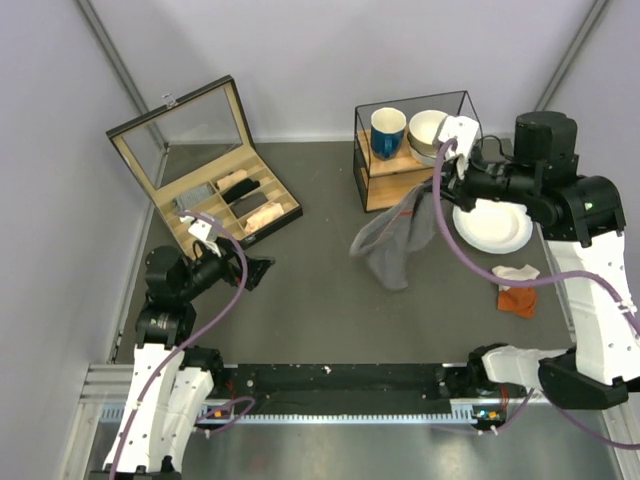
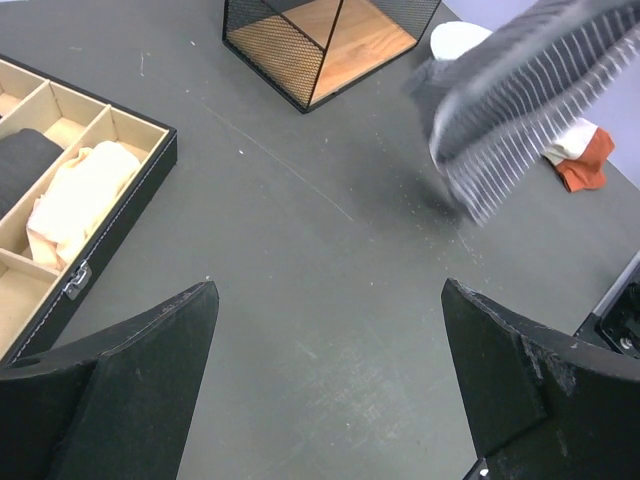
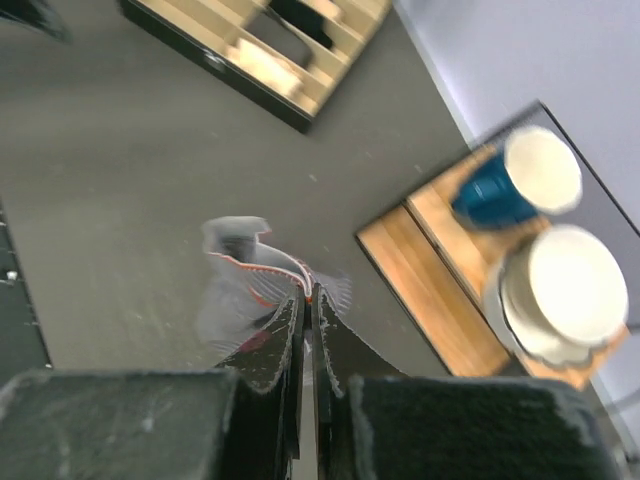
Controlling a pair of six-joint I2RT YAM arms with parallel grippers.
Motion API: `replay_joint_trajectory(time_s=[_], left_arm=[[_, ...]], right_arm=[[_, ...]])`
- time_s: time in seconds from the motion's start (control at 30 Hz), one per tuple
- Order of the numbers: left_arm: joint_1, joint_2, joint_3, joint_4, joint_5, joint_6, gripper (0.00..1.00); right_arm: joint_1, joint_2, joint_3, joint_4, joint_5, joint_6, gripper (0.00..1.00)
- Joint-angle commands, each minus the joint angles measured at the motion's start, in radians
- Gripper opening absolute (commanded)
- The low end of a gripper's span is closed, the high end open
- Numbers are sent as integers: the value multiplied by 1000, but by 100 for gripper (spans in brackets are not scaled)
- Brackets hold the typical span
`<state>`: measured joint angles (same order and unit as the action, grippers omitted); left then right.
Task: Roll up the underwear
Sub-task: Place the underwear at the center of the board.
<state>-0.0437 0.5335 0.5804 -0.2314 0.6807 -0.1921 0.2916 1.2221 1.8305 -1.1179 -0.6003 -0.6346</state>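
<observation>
The underwear (image 1: 392,245) is clamped between the right fingers (image 3: 283,345), hung over the bench (image 1: 300,300) right of centre; the left fingers (image 2: 150,380) are held apart at lower left.

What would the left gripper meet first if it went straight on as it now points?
Probably the bare table top; the left gripper tilts down at it. The underwear hangs farther off to the right, though depth is unclear.
</observation>
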Motion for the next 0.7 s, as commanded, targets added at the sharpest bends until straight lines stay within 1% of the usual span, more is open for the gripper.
replay_joint_trajectory(time_s=[0.0,0.07,0.17,0.2,0.23,0.37,0.53,0.67], left_arm=[[7,5,15,55,33,16,99],[11,0,15,52,52,32,99],[13,-1,15,55,86,40,99],[13,-1,16,58,95,39,99],[15,0,15,64,106,39,99],[15,3,6,86,144,28,99],[15,6,3,86,140,26,99],[15,16,4,90,143,20,99]], right_arm=[[118,16,98,9,-67,50,0],[167,24,122,13,-84,61,0],[170,27,104,55,-96,95,0],[169,24,80,75,-87,101,0],[170,22,22,119,-78,111,0],[170,22,-120,185,-41,102,0],[170,-30,-195,187,-10,33,0],[170,-59,-185,156,-9,-5,0]])
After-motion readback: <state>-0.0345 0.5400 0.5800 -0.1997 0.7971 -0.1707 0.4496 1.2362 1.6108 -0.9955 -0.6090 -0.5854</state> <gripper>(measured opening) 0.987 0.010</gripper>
